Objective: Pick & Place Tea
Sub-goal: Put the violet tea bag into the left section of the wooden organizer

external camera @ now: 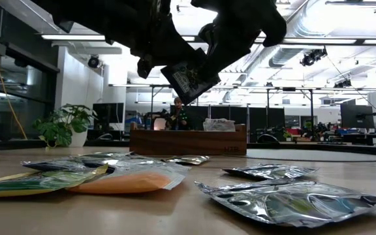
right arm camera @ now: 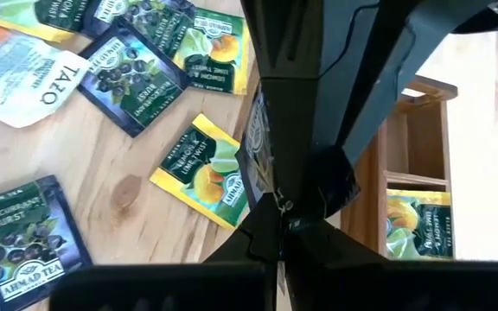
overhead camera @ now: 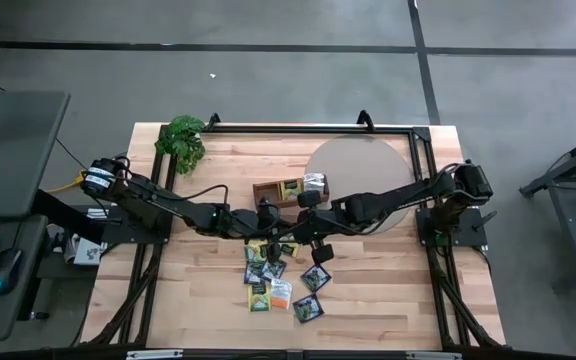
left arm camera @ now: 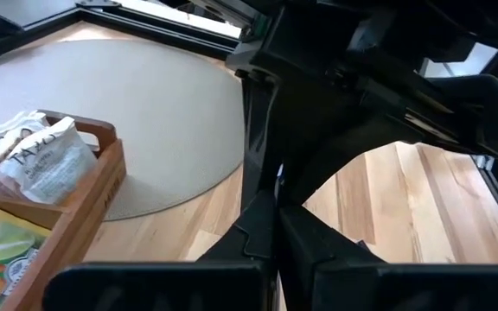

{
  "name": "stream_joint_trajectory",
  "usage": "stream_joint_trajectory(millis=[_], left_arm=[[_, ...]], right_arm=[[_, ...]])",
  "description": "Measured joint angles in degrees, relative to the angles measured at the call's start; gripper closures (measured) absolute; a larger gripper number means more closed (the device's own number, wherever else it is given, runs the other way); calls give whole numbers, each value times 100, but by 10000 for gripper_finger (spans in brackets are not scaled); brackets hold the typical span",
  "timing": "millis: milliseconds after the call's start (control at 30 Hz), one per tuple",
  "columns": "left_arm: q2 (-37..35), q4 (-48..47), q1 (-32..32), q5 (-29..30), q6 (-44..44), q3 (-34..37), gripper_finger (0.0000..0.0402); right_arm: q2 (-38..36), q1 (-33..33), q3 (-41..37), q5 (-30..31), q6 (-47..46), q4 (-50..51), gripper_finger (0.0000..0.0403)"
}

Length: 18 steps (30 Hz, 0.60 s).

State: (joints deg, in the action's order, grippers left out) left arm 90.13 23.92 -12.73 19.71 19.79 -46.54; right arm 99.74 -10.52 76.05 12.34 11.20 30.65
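One dark tea sachet (external camera: pixel 189 79) hangs tilted in the air between my two grippers, above the loose sachets; the right wrist view shows it almost edge-on (right arm camera: pixel 253 160). My left gripper (overhead camera: pixel 273 222) and right gripper (overhead camera: pixel 300 225) meet tip to tip at the table's middle, just near of the wooden tray (overhead camera: pixel 268 188), both shut. Several more sachets (overhead camera: pixel 273 275), dark, yellow-green, orange-white and silver, lie flat on the table nearer the front edge. The tray holds yellow-green sachets (overhead camera: pixel 290 188) and pale ones (left arm camera: pixel 33 155) standing in its compartments. My left gripper (left arm camera: pixel 277 233) is shut on a thin pale sliver, the sachet's edge (left arm camera: pixel 277 177), coming level from the table's left. The right arm stands right in front and hides which part it has. My right gripper (right arm camera: pixel 279 229) pinches the dark sachet by its upper edge (right arm camera: pixel 266 203) between both fingers, coming from the table's right and slanting down. The sachet is lifted clear and hangs tilted, one corner (external camera: pixel 188 101) lowest.
A round grey mat (overhead camera: pixel 358 165) lies right of the tray, toward the far edge. A leafy plant (overhead camera: pixel 183 140) stands at the far left corner. A black frame borders the table's far side. Bare wood lies left and right of the sachet pile.
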Motion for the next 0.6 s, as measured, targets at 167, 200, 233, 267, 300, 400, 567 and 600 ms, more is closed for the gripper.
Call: stream_joint_trajectory(millis=[167, 200, 233, 267, 300, 400, 567, 600], left_arm=[[0, 2, 0, 15, -1, 0, 401], [0, 1, -1, 15, -2, 0, 401], [0, -1, -2, 15, -11, 0, 401], [0, -11, 0, 15, -35, 0, 401], [0, -11, 0, 17, -58, 0, 401], [0, -13, 0, 48, -137, 0, 401], [0, -103, -2, 404, -168, 18, 401], [0, -117, -2, 522, -168, 53, 401]], right_arm=[[0, 0, -1, 67, -38, 1, 392], [0, 0, -1, 88, -64, -5, 386], [0, 0, 0, 115, -89, -25, 378], [0, 0, 0, 144, -125, -51, 368], [0, 0, 0, 175, -180, -48, 357], [0, 0, 0, 332, -216, -27, 320], [-103, 2, 0, 881, -216, 324, 259], [-150, 2, 0, 1019, -231, 468, 249]])
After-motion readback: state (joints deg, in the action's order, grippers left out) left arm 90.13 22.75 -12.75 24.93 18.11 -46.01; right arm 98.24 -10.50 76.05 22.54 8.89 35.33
